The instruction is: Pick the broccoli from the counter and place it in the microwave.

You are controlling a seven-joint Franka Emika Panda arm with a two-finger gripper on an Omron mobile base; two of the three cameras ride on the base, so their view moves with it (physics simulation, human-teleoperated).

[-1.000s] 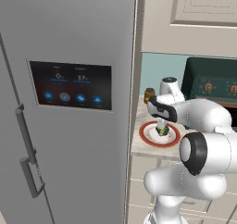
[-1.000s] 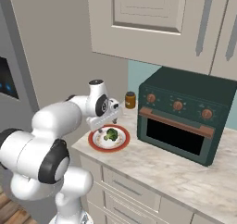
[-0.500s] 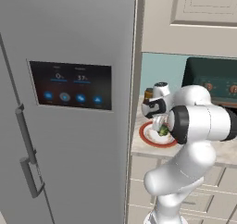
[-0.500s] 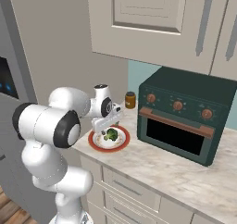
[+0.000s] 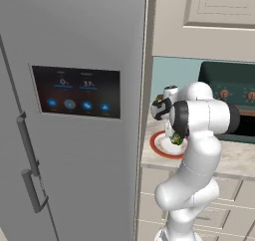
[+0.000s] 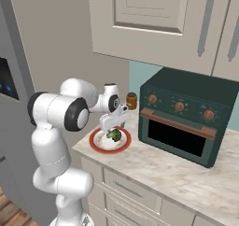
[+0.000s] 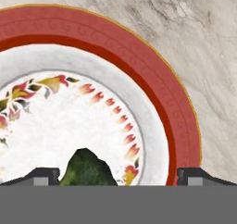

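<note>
The tool (image 7: 118, 177) hung low over the plate (image 7: 157, 89) with its jaws spread wide, one fingertip (image 7: 42, 174) on each side of the broccoli (image 7: 88, 170), evidently lined up to close on it rather than holding it yet. The broccoli sat on the plate's white middle, and the plate rested near the left end of the bench (image 6: 154, 166), close to its front edge. Farther along the bench stood the dark green oven (image 6: 186, 120); behind the plate, by the wall, a small jar (image 6: 131, 100).

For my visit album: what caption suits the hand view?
Open end effector poised over a broccoli floret on a red-rimmed plate.
</note>
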